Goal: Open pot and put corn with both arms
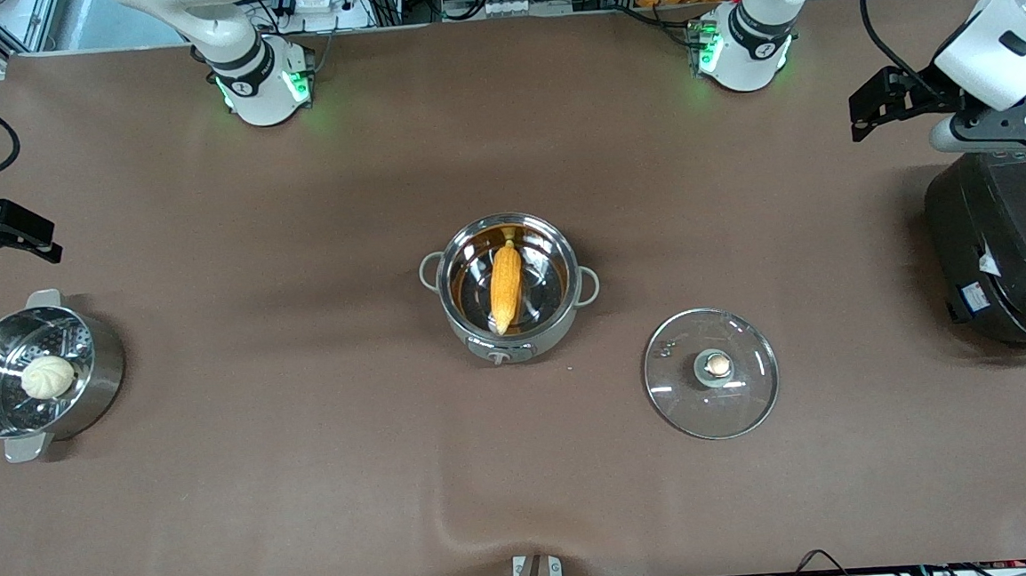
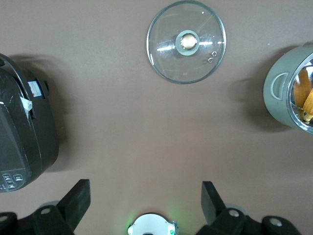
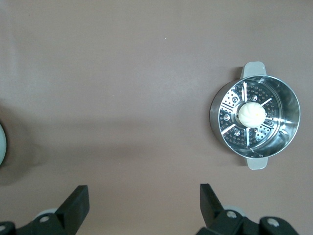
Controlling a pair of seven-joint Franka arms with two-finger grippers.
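Note:
The shiny steel pot (image 1: 470,322) stands open at the table's middle, with the yellow-orange corn (image 1: 505,288) lying inside it. Its glass lid (image 1: 680,393) with the copper knob lies flat on the cloth, beside the pot toward the left arm's end and a little nearer the front camera. The lid (image 2: 166,54) and the pot's edge (image 2: 279,90) with some corn (image 2: 308,95) show in the left wrist view. My left gripper (image 1: 880,105) is open and empty, raised at the left arm's end of the table. My right gripper (image 1: 2,232) is open and empty, raised at the right arm's end.
A steel steamer pot (image 1: 99,367) with a round white bun (image 1: 48,377) in it stands at the right arm's end; it also shows in the right wrist view (image 3: 281,132). A large black cooker (image 1: 1005,258) stands at the left arm's end, also in the left wrist view (image 2: 22,132).

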